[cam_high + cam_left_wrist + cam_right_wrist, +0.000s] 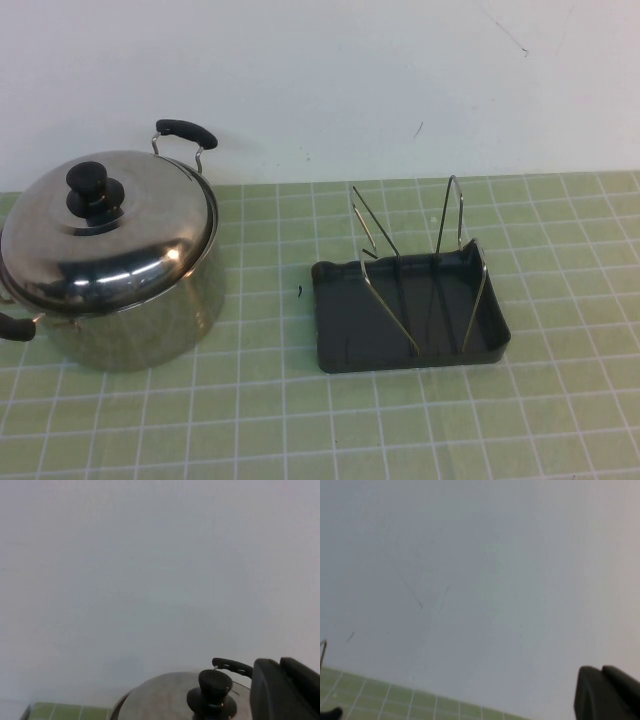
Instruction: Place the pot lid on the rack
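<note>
- Polished steel, the pot lid [105, 235] with its black knob [94, 190] sits closed on the pot [140, 320] at the desk's [300, 420] left side.
- Well apart to the right we see the rack [410, 315], its wire dividers [450, 215] upright and holding nothing.
- Our left tool [287, 690] shows only as a dark edge in its wrist view, beside the knob; it is shut and empty.
- Our right tool [607, 692] is likewise a dark corner before the white wall [470, 580]; it is shut and empty too.
</note>
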You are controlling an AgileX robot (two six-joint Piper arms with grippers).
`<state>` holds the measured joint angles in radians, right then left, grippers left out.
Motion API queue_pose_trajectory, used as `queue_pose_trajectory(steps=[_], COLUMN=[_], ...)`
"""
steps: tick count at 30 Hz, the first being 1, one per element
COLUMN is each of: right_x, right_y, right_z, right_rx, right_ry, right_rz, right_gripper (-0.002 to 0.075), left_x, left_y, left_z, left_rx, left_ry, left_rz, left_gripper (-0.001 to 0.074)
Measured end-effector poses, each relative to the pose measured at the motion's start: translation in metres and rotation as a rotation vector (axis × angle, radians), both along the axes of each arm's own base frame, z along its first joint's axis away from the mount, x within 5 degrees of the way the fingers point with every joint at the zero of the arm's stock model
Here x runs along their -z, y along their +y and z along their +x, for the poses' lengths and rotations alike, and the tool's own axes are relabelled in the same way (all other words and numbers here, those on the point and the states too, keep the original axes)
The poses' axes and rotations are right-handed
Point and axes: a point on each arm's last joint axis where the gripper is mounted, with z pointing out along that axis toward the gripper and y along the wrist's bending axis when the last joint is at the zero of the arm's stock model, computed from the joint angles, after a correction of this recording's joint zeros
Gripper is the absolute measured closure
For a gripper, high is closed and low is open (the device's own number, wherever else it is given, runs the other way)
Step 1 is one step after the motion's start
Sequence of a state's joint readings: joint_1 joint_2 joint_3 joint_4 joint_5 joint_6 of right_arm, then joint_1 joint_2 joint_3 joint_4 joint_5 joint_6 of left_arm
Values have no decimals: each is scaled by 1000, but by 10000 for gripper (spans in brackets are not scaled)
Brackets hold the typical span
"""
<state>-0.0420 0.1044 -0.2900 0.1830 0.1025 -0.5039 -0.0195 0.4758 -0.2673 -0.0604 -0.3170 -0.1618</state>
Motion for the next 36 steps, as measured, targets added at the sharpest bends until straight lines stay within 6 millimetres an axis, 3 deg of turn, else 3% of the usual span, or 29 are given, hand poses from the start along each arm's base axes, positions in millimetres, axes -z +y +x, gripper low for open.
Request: queue_pose_trajectory(steps=[6, 9, 12, 17, 21, 26, 31, 34, 36], right_x=[-2, 1, 4, 7, 6, 6, 6, 6, 6], right_y=[2, 2, 3, 4, 4, 4, 6, 6, 7], right_z=[8, 9, 9, 8, 8, 8, 8, 8, 8], right_rx=[-21, -29, -40, -48, -49, -53, -64, -70, -76], right_ry=[147, 186, 215, 247, 247, 248, 246, 245, 243], right_rz=[-13, -12, -2, 1, 2, 11, 41, 56, 71], right_gripper=[727, 727, 727, 727, 727, 727, 727, 727, 727], left_x=[-12, -19, -20, -14, -8, 14, 40, 48, 50], left_y=[-3, -5, -6, -9, -11, -14, -14, -15, -15], left_z=[55, 82, 107, 147, 176, 204, 216, 219, 220], left_rx=[14, 29, 38, 58, 79, 102, 114, 122, 124], left_ry=[28, 48, 74, 136, 172, 250, 332, 358, 363], left_rz=[52, 61, 63, 99, 140, 175, 183, 196, 200], left_gripper=[736, 695, 575, 237, 105, 76, 81, 143, 251])
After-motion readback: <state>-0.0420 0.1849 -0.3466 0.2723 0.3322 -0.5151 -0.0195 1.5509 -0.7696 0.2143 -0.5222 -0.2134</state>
